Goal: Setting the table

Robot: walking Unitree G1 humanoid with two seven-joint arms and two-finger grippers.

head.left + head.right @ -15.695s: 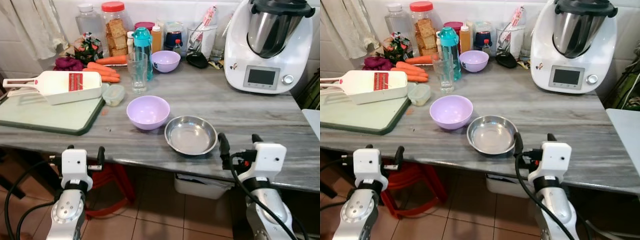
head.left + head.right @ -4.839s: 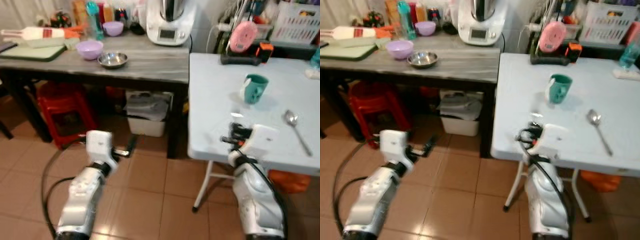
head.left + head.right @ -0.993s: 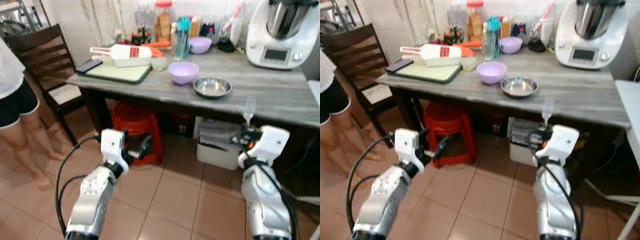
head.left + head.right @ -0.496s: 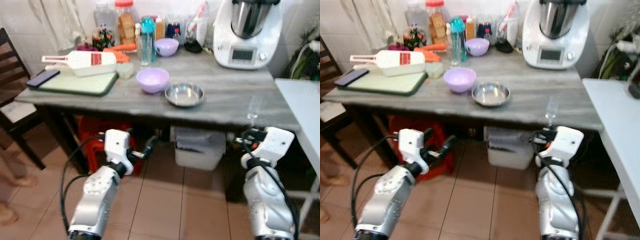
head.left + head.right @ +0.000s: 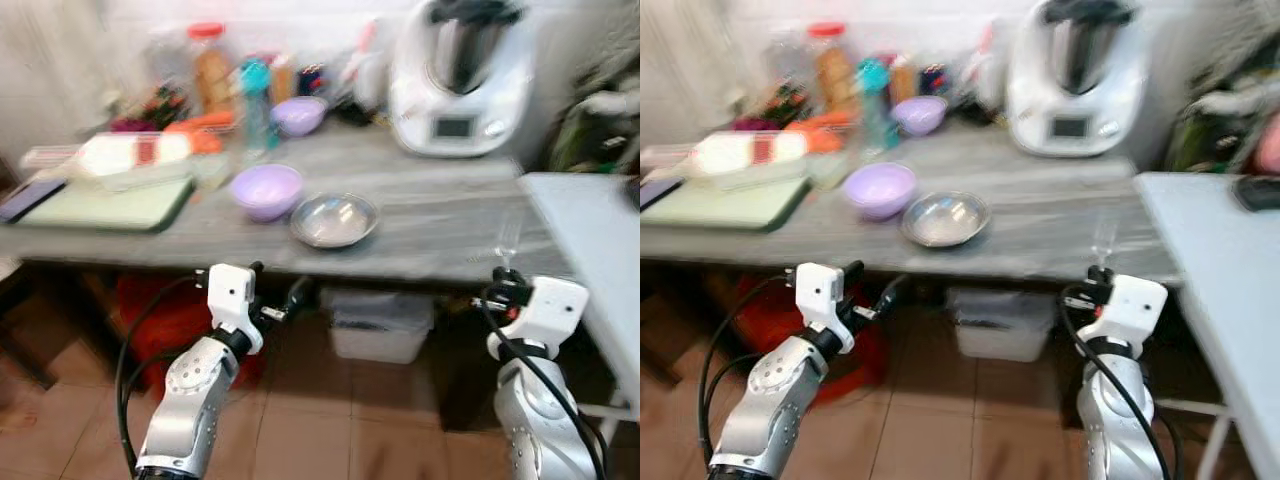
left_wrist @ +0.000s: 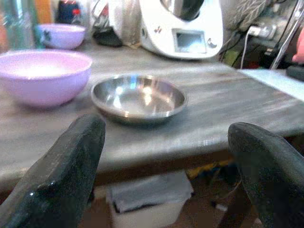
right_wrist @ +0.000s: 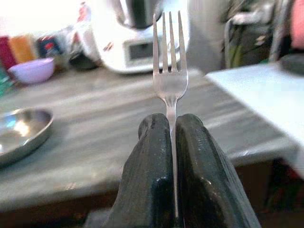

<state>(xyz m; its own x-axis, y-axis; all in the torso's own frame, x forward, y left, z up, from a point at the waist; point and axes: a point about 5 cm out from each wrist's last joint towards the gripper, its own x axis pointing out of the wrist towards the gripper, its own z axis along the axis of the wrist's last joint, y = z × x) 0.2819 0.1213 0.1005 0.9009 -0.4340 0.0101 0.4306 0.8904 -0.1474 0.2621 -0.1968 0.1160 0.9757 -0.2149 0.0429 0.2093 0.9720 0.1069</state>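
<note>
My right gripper [image 7: 170, 122] is shut on the handle of a silver fork [image 7: 169, 71], which lies about level with its tines forward. It hangs above and just in front of the front edge of the grey counter [image 5: 440, 225], near the right end, and the fork [image 5: 507, 243] points toward that edge. A steel bowl [image 5: 334, 220] and a purple bowl [image 5: 266, 188] sit side by side on the counter. My left gripper [image 5: 278, 283] is open and holds nothing, before the counter and pointing toward the steel bowl [image 6: 137, 97].
A white kitchen machine [image 5: 460, 80], jars, bottles and a small purple bowl [image 5: 298, 113] line the counter's back. A cutting board [image 5: 100, 205] with a white slicer lies left. A pale table [image 5: 590, 230] adjoins on the right. A red stool [image 5: 150, 310] and bin [image 5: 380, 325] stand underneath.
The whole picture has swung and blurred, so the camera moved; the pale table now shows more at the right. The fork stays in my right gripper; the left stays open.
</note>
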